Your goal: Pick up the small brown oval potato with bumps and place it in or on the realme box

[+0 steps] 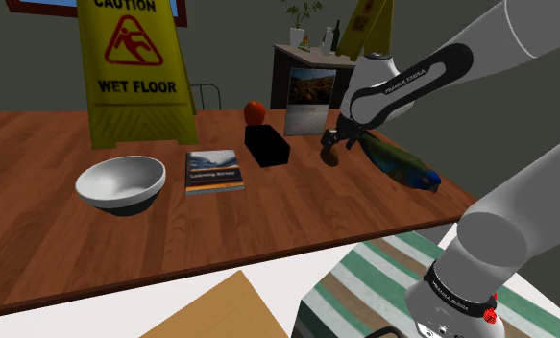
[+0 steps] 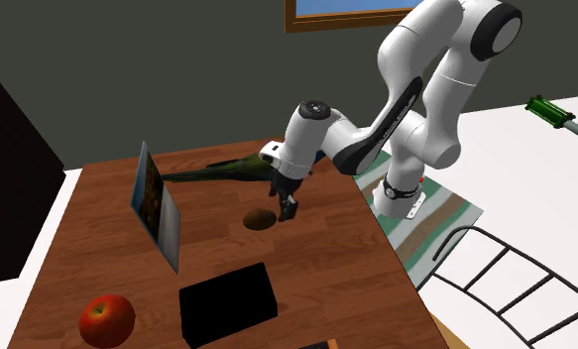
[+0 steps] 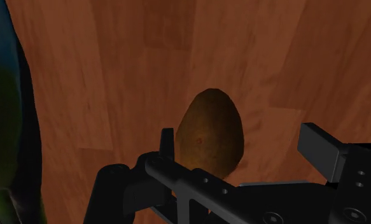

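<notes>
Two fingers (image 3: 167, 143) apart around the potato (image 3: 210, 133), nothing clamped.
Potato lies on bare table (image 2: 98, 248) wood, clear of the edges. In the second exterior view the edge toward the stand is off to the right. The parrot (image 2: 222, 170) lies near behind the potato, the photo board (image 2: 158, 206) stands at the left, and the black box (image 2: 227, 302) sits toward the camera with open wood between; an apple (image 2: 106, 319) is beside the box. Gripper (image 2: 286, 208) hangs low, just at the potato's right there. Wrist view: potato sits between the fingers, off-centre, close against one and with a clear gap to the other; contact cannot be told. Long axis runs across the line between the fingers, one end pointing away from the hand.
</notes>
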You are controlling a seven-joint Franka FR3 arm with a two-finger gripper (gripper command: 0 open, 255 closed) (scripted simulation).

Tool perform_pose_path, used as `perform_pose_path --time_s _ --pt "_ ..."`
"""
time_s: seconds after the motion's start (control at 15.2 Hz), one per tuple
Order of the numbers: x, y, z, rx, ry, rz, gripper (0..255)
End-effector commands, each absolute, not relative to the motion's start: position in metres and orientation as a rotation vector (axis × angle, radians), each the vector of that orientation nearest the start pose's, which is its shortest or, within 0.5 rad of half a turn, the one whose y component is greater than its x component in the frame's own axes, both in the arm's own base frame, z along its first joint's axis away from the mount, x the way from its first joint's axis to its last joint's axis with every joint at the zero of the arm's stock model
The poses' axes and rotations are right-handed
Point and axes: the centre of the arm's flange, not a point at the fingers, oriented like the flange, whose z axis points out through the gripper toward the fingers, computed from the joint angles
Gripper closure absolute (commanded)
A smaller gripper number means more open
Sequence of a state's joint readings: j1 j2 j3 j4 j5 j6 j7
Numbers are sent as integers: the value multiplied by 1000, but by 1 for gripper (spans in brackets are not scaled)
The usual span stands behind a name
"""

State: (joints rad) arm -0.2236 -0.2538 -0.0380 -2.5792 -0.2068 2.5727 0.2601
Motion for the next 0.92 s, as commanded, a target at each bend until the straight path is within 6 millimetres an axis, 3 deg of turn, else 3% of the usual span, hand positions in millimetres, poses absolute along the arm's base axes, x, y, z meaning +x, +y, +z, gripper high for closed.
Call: perform_pose_path --time_s 0.0,0.53,0.86 --pt "446 -126 358 -3168 637 -436 0" --pt "458 -135 319 -3164 649 -442 0" --pt "458 -136 316 -3164 649 -442 0"
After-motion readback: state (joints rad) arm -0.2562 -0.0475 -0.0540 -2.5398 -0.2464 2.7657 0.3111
